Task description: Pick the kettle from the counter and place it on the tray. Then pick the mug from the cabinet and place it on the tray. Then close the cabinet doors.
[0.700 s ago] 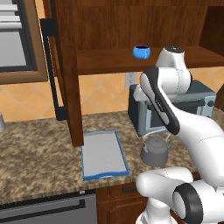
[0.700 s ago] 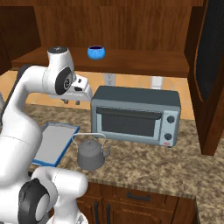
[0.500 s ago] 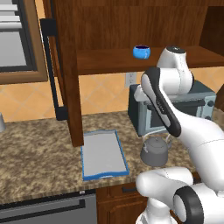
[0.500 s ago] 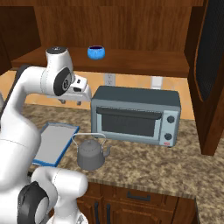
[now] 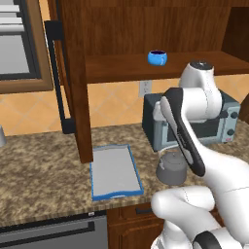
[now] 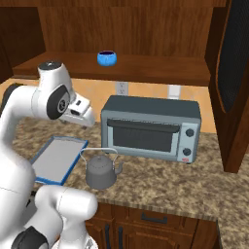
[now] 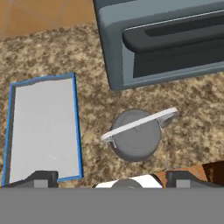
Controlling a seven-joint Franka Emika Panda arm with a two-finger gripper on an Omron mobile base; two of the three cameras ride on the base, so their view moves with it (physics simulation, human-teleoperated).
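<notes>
The dark grey kettle (image 7: 134,141) stands on the speckled counter (image 7: 52,48) in front of a toaster oven, its thin wire handle arched over the lid. My gripper (image 7: 111,178) hangs well above it, open wide and holding nothing, with the kettle just past the fingertips (image 7: 42,176). The kettle (image 6: 101,171) also shows below my hand, and again behind my forearm (image 5: 170,168). The blue-rimmed grey tray (image 7: 43,127) (image 5: 114,171) (image 6: 56,158) lies bare to the kettle's left. The blue mug (image 5: 157,57) (image 6: 106,58) sits on the cabinet shelf (image 5: 121,69). Both cabinet doors (image 5: 59,78) (image 6: 236,63) stand open.
A grey toaster oven (image 6: 151,129) (image 7: 166,39) stands against the wall right behind the kettle. The left door's panel hangs above the counter (image 5: 39,170). A dishwasher front (image 5: 53,236) sits below the counter edge.
My arm has come down slightly over the kettle. The gripper stays open and the kettle, tray and mug have not moved.
</notes>
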